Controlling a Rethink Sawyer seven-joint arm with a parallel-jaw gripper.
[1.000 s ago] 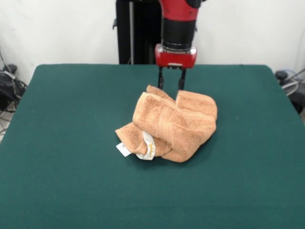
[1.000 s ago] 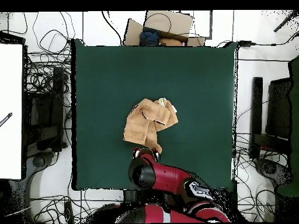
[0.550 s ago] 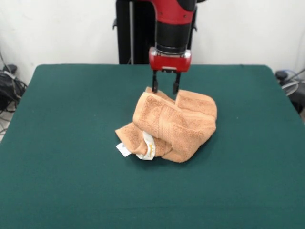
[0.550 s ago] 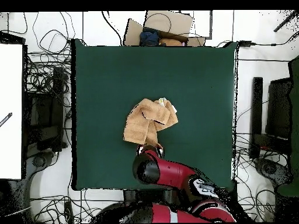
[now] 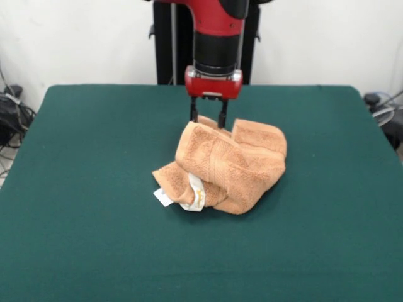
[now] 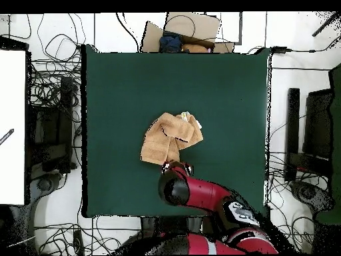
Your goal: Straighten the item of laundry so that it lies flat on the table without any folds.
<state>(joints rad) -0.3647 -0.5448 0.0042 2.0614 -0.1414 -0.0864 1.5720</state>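
The item of laundry [image 5: 227,165] is an orange-tan towel, crumpled in a heap with several folds near the middle of the green table [image 5: 82,151]. White tags [image 5: 189,195] stick out at its front left edge. My gripper [image 5: 208,121] hangs open just above the heap's far left corner, with one finger on each side of a raised fold. In the overhead view the towel [image 6: 170,139] lies at the table's [image 6: 220,93] centre and the arm covers the gripper at the towel's lower edge.
Cables and black equipment [image 6: 50,127] crowd the floor on both sides of the table. A cardboard box [image 6: 186,30] sits beyond one table edge. A white panel [image 6: 12,127] stands at one side.
The gripper has moved left along the towel's far edge in the front view and come slightly lower. The towel has kept its shape.
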